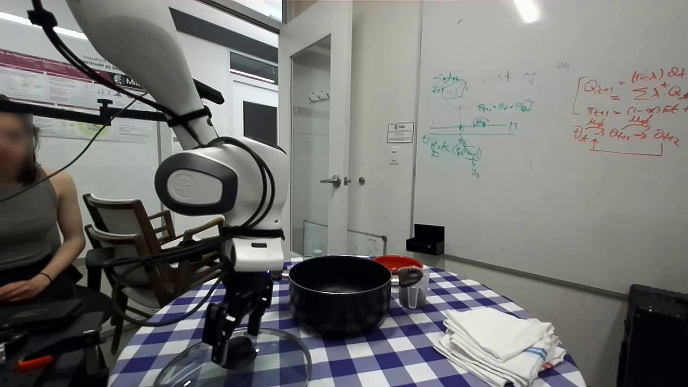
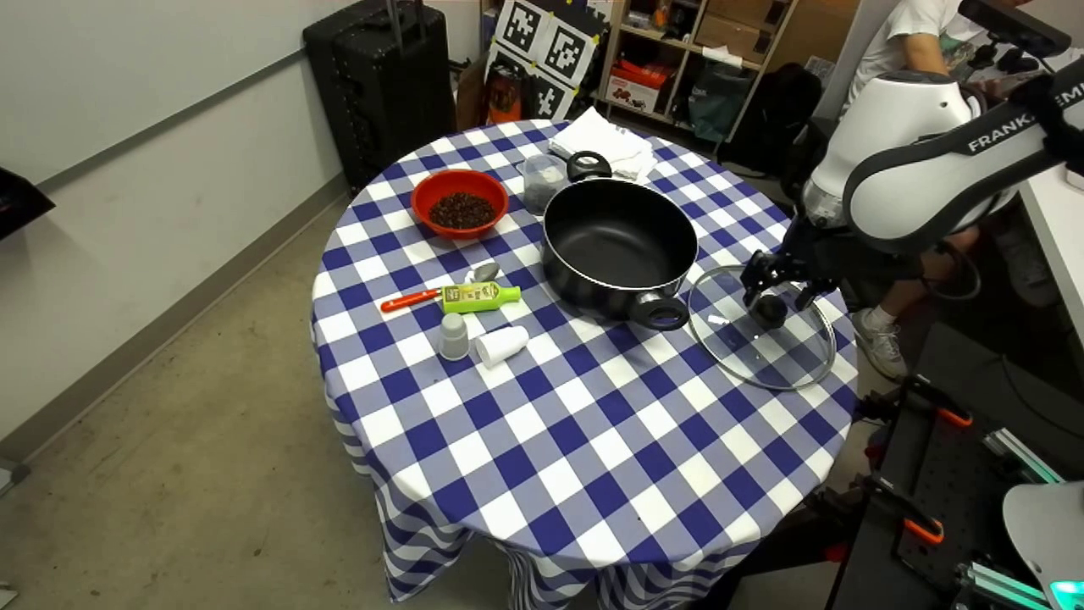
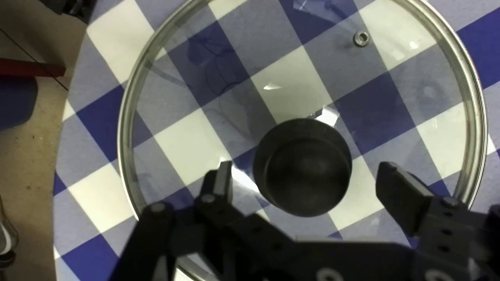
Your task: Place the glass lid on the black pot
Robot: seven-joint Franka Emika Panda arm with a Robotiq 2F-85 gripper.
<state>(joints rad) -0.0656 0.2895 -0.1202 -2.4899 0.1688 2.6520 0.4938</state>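
Black gripper [image 3: 306, 181]: fingers [image 3: 402, 199] apart, clamped on nothing.
Knob [image 3: 308, 175]: between the fingers in our wrist view, a gap showing on either side — round, so no long axis to match. We judge the next move turns on this straddle: close squarely; whether the fingers reach low enough, we cannot tell.
Glass lid [image 2: 756, 349]: flat on the checked tablecloth [image 2: 610, 407], under the gripper.
Black pot [image 2: 620, 241]: uncovered, just past the lid from the gripper — on the side away from the arm [image 2: 923, 186].
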